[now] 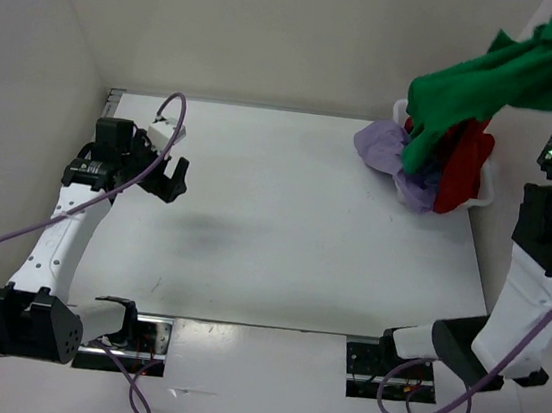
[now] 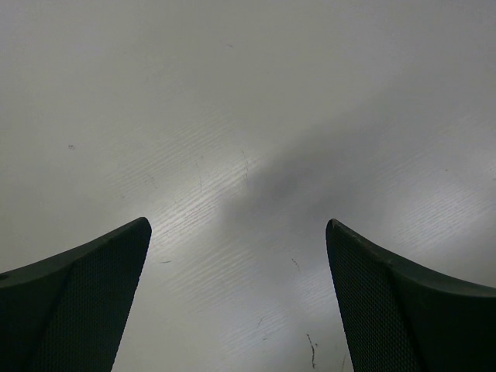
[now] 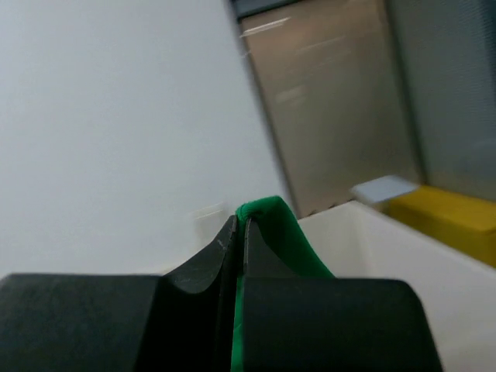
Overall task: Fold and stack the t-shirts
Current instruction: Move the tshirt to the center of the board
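Right gripper [image 3: 240,232] pinched shut on a thin fold of the green shirt [image 1: 472,85], raised high over the far right corner of the table [image 1: 283,228]; left gripper [image 1: 164,178] spread wide and holding nothing, low over the table's left side. The green shirt hangs in a slanting band from the grip down to the basket [image 1: 484,192], where its lower end lies on the red shirt [image 1: 462,169], with the lavender shirt [image 1: 389,150] spilling over the basket's left rim. Risks, as judged: the hold is only on a narrow edge of cloth at the fingertips, so the shirt's weight or a quick swing could pull it free. The trailing end may also snag the red shirt and drag it out, or shift the light basket, which sits at the table's right edge. The right wrist view alone shows the jaws meeting on green cloth, but none of the heap. The top view alone shows the hang of the shirt and the basket's contents, while the right fingers are out of its frame. The left wrist view adds only bare table between its fingers [image 2: 101,287].
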Available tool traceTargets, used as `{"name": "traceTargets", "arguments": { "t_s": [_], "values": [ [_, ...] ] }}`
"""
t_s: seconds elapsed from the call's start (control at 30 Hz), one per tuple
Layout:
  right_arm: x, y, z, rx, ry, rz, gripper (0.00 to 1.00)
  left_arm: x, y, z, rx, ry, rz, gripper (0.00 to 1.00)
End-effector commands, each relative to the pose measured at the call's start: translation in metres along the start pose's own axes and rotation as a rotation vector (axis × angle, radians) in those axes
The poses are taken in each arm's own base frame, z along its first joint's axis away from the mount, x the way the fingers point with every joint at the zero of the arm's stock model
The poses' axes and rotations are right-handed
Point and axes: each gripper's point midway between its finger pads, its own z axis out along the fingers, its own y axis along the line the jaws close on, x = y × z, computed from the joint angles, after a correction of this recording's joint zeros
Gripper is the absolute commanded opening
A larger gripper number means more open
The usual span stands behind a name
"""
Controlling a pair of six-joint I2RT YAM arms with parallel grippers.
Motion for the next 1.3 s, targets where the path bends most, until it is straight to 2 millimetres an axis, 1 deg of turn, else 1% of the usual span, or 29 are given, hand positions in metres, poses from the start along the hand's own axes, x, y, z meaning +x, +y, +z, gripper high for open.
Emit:
{"name": "traceTargets", "arguments": {
  "t_s": [0.0, 0.03, 0.07, 0.1, 0.13, 0.17, 0.2, 0.23, 0.27, 0.3, 0.33, 0.37, 0.43, 0.47, 0.57, 0.6, 0.63, 0.77, 0.8, 0.87, 0.9, 0.93, 1.0, 1.03, 1.1, 1.13, 1.2, 1.23, 1.27],
  "values": [
    [0.059, -0.043, 0.016, 0.241, 0.055, -0.243, 0.00, -0.017, 0.003, -0.009, -0.019, -0.060, 0.013, 1.00],
    [0.111, -0.041, 0.018, 0.213, 0.160, -0.306, 0.00, -0.014, 0.000, -0.007, -0.007, -0.056, 0.001, 1.00],
    [0.137, -0.037, 0.020, 0.207, 0.209, -0.254, 0.00, -0.016, 0.000, -0.009, -0.010, -0.064, 0.004, 1.00],
    [0.157, -0.034, 0.021, 0.196, 0.269, -0.251, 0.00, -0.012, -0.001, -0.008, -0.007, -0.054, 0.000, 1.00],
    [0.159, -0.016, 0.023, 0.105, 0.278, -0.201, 0.00, -0.013, -0.001, -0.010, -0.010, -0.062, 0.003, 1.00],
    [0.150, -0.001, 0.025, 0.039, 0.260, -0.140, 0.00, -0.013, -0.001, -0.010, -0.010, -0.062, 0.003, 1.00],
    [0.098, 0.049, 0.018, -0.105, 0.171, 0.003, 0.00, -0.011, -0.001, -0.011, -0.019, -0.059, 0.012, 1.00],
    [0.098, 0.049, 0.018, -0.106, 0.170, 0.004, 0.00, -0.011, -0.001, -0.011, -0.019, -0.059, 0.012, 1.00],
    [0.087, 0.087, 0.002, -0.177, 0.171, 0.066, 0.00, -0.007, -0.001, -0.009, -0.016, -0.051, 0.009, 1.00],
    [0.067, 0.106, -0.006, -0.224, 0.131, 0.037, 0.00, -0.007, 0.002, -0.010, -0.024, -0.051, -0.007, 1.00],
    [0.060, 0.127, -0.018, -0.263, 0.129, 0.035, 0.00, -0.007, 0.002, -0.010, -0.024, -0.051, -0.007, 1.00],
    [0.052, 0.168, -0.050, -0.351, 0.164, 0.083, 0.00, -0.007, 0.002, -0.010, -0.024, -0.051, -0.007, 1.00],
    [0.041, 0.205, -0.076, -0.448, 0.144, 0.019, 0.00, -0.007, 0.000, -0.010, -0.014, -0.055, -0.007, 1.00],
    [0.033, 0.231, -0.102, -0.539, 0.157, 0.062, 0.00, -0.011, 0.001, -0.012, -0.017, -0.064, -0.002, 1.00],
    [0.014, 0.253, -0.123, -0.640, 0.158, 0.183, 0.00, -0.016, 0.005, -0.012, -0.028, -0.074, -0.012, 1.00],
    [0.019, 0.262, -0.128, -0.657, 0.184, 0.217, 0.00, -0.019, 0.009, -0.014, -0.049, -0.078, -0.009, 1.00],
    [0.019, 0.262, -0.128, -0.657, 0.184, 0.217, 0.00, -0.019, 0.014, -0.015, -0.069, -0.082, -0.011, 1.00],
    [0.066, 0.255, -0.125, -0.534, 0.291, 0.115, 0.00, -0.045, 0.054, -0.034, -0.266, -0.144, -0.029, 1.00],
    [0.076, 0.243, -0.117, -0.483, 0.316, 0.104, 0.00, -0.050, 0.067, -0.046, -0.328, -0.165, -0.036, 1.00],
    [0.110, 0.239, -0.122, -0.460, 0.422, 0.107, 0.00, -0.058, 0.082, -0.058, -0.420, -0.175, -0.021, 1.00],
    [0.127, 0.226, -0.114, -0.414, 0.454, 0.086, 0.00, -0.065, 0.086, -0.067, -0.448, -0.195, 0.001, 1.00],
    [0.165, 0.228, -0.127, -0.406, 0.547, 0.045, 0.00, -0.064, 0.090, -0.069, -0.459, -0.185, 0.031, 1.00],
    [0.200, 0.220, -0.137, -0.382, 0.619, -0.005, 0.00, -0.063, 0.090, -0.073, -0.470, -0.179, 0.051, 1.00],
    [0.255, 0.220, -0.161, -0.407, 0.716, -0.102, 0.00, -0.054, 0.090, -0.067, -0.463, -0.152, 0.064, 1.00],
    [0.282, 0.213, -0.181, -0.408, 0.788, -0.050, 0.00, -0.047, 0.088, -0.061, -0.447, -0.133, 0.075, 1.00],
    [0.332, 0.198, -0.202, -0.407, 0.888, -0.088, 0.00, -0.042, 0.088, -0.058, -0.443, -0.122, 0.071, 1.00],
    [0.355, 0.172, -0.210, -0.327, 0.954, 0.020, 0.04, -0.022, 0.087, -0.049, -0.431, -0.064, 0.082, 1.00],
    [0.397, 0.138, -0.225, -0.270, 1.038, -0.017, 0.15, -0.015, 0.088, -0.047, -0.436, -0.043, 0.086, 1.00],
    [0.411, 0.120, -0.232, -0.234, 1.079, -0.007, 0.27, -0.002, 0.087, -0.043, -0.431, 0.000, 0.099, 1.00]
  ]
}}
